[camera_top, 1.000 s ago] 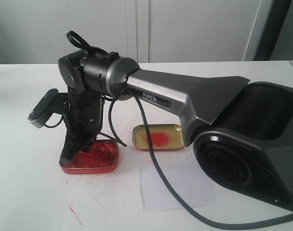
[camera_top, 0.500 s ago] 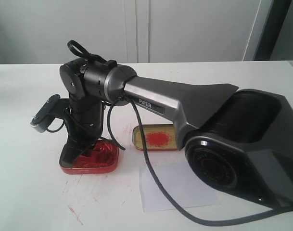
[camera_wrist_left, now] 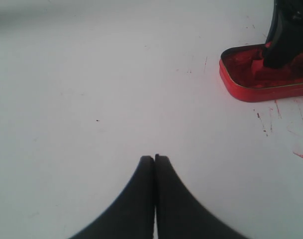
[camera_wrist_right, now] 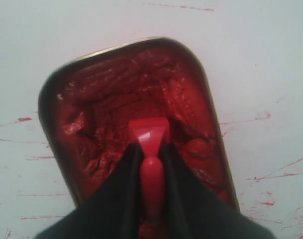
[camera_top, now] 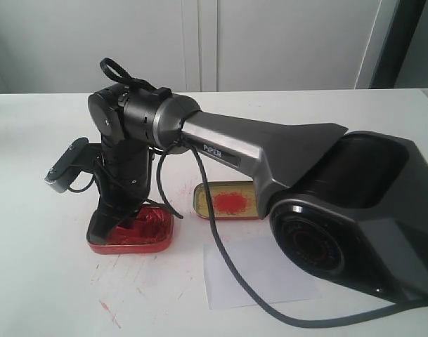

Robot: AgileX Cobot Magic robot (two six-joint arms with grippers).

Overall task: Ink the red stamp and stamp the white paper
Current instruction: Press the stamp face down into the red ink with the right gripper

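**Red stamp (camera_wrist_right: 149, 135) down in ink tin (camera_top: 129, 246)**

White paper (camera_top: 270, 277) lies nearest. Just beyond, my right gripper (camera_wrist_right: 150, 148) pinches the stamp's handle, base in the tin. Gold tin (camera_top: 199, 201) farther back. My left gripper (camera_wrist_left: 154, 158) is closed above the table (camera_wrist_left: 91, 74).

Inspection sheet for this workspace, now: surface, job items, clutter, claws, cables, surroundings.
Surface: white table, streaked with red ink.
Job's things: red stamp base-down in the red ink tin; white paper flat, no imprint seen.
Clutter: gold tin with a red smear.
Claws: right claw shut on the stamp; left claw shut, empty.
Cables: black cable trails across the paper.
Surroundings: white cabinet doors behind.
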